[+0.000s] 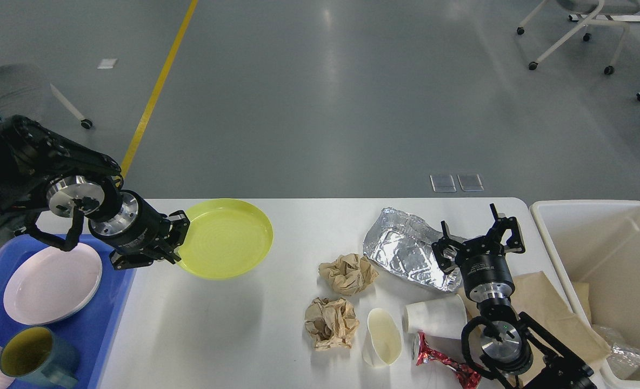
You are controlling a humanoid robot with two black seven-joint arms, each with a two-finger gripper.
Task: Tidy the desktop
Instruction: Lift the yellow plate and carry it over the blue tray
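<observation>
My left gripper (pixel 178 237) pinches the yellow plate (pixel 225 237) by its left rim, above the desktop (pixel 277 335); the blue tray (pixel 112 319) lies directly left. My right gripper (pixel 479 237) is spread, idle.

Bright even overhead light, glare streaks on floor (pixel 328 32), soft shadows, sharp focus

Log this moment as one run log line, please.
left gripper: shut on yellow plate, lifted | right gripper: open, over foil tray | desktop: trash remains
</observation>
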